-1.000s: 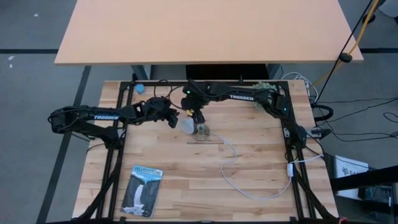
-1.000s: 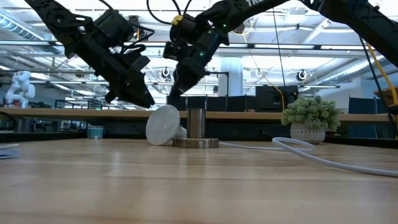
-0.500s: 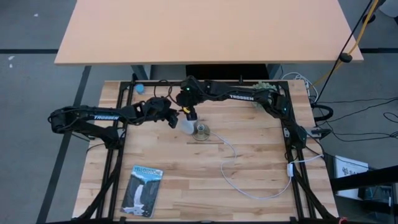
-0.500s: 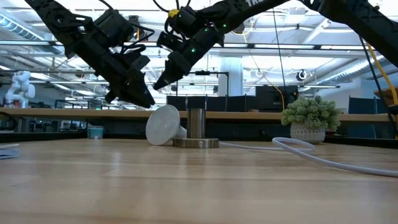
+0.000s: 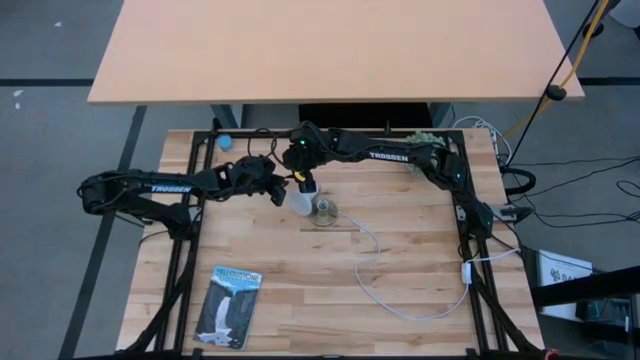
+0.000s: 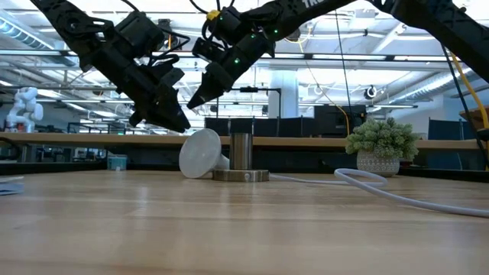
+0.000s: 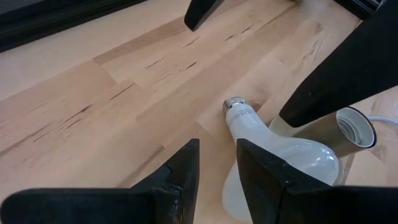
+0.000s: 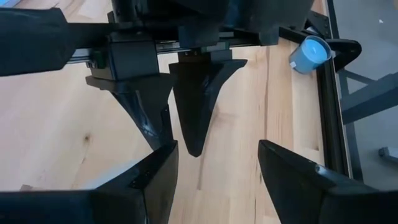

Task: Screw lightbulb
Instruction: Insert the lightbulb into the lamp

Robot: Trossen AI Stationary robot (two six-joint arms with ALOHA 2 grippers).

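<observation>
**Bulb lies loose beside the socket, both grippers above it**

At the near edge of the pale wooden slatted counter [image 5: 400, 260], toward the left side, lies a flat blue and white packaging card [image 5: 229, 306]. A thin white cord [image 5: 375, 272] loops over the boards on the right half and runs up to a round grey socket disc with an upright metal sleeve [image 6: 241, 159], which stands near the middle of the counter.

The small white frosted lightbulb [image 6: 200, 153] lies on its side on the counter, its globe against the left flank of the socket; in the left wrist view the lightbulb [image 7: 280, 163] shows its silvery screw base pointing away from the socket, free of any grip.

The left gripper [image 6: 172, 121] hangs tilted just above and to the left of the bulb, its two dark fingers [image 7: 264, 171] set narrowly apart and holding nothing. The right gripper [image 6: 200, 98] reaches in from the far right side and hovers a little higher, above the bulb and close to the left one; its fingers [image 8: 155, 177] stand wide apart and empty, facing the other gripper.

At the counter's far edge sit a small light blue round cup [image 5: 226, 142] on the left and a little green potted plant [image 6: 381, 150] on the right. Beyond stands a larger plain tan table [image 5: 330, 50].
</observation>
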